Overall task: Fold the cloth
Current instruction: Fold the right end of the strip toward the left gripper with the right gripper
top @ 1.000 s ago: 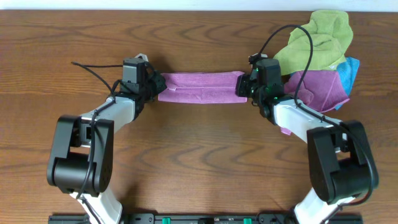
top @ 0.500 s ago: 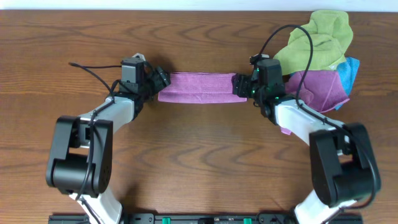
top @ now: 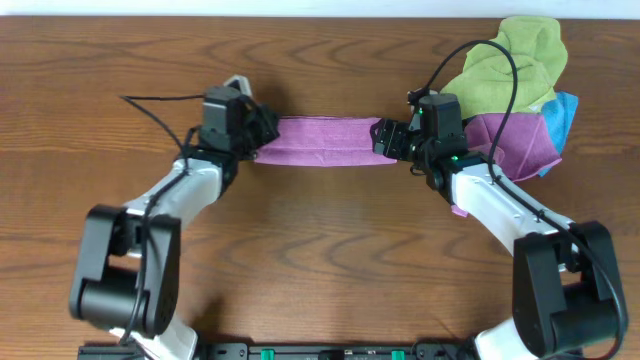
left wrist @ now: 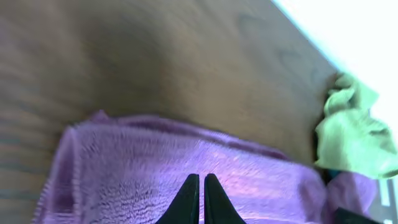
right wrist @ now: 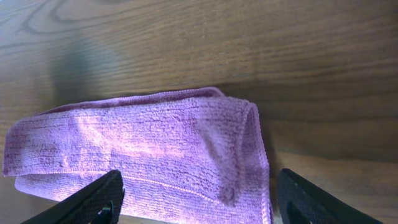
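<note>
The purple cloth point(top: 325, 141) lies on the wooden table folded into a long narrow strip. My left gripper point(top: 262, 130) is at its left end. In the left wrist view its black fingertips point(left wrist: 201, 180) are pressed together over the cloth point(left wrist: 155, 162), with no fabric visible between them. My right gripper point(top: 385, 138) is at the strip's right end. In the right wrist view it stands open point(right wrist: 199, 186), its two fingers spread either side of the folded cloth point(right wrist: 137, 149), which rests flat on the table between them.
A pile of other cloths sits at the back right: green point(top: 510, 60), purple point(top: 515, 140) and blue point(top: 563, 112). The green one point(left wrist: 351, 134) also shows in the left wrist view. The table's far edge point(top: 300, 17) runs well behind the strip.
Both grippers let go of the cloth's ends, and the strip settled flat. The right gripper opened; the left opened, then shut again, and shifted slightly right.
</note>
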Controlling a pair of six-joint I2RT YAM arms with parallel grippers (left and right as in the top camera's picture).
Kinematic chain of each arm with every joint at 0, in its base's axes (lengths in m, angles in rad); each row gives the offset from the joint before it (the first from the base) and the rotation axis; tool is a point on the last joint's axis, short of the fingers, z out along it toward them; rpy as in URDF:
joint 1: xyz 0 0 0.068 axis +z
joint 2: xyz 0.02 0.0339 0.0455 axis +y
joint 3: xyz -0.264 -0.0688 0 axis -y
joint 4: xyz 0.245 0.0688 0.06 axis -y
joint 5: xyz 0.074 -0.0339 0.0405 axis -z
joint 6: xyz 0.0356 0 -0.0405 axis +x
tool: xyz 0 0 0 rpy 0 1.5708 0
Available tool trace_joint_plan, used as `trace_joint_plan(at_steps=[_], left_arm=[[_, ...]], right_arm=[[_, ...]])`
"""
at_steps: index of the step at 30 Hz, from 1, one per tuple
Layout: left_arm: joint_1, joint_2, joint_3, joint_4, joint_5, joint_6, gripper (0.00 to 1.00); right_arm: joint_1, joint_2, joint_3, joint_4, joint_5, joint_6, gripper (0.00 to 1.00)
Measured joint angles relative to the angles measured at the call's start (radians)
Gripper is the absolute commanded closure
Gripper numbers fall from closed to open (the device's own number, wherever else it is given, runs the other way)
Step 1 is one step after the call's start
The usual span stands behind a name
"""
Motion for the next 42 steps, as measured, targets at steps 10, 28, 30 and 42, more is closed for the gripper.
trace_joint_plan(at_steps=[10, 28, 30, 42], left_arm=[[-0.011, 0.148, 0.000, 0.014, -0.011, -0.014, 0.94], [-0.011, 0.157, 0.000, -0.004, -0.014, -0.015, 0.94], [-0.011, 0.157, 0.000, -0.004, -0.014, -0.015, 0.94], [-0.011, 0.157, 0.010, -0.008, -0.005, -0.015, 0.94]], right_arm=[[0.000, 0.044, 0.000, -0.006, 0.022, 0.042, 0.19], [0.000, 0.275, 0.018, 0.274, -0.094, 0.145, 0.99], [0.000, 0.263, 0.017, 0.282, -0.105, 0.143, 0.99], [0.127, 0.068, 0.039, 0.259, -0.127, 0.140, 0.99]])
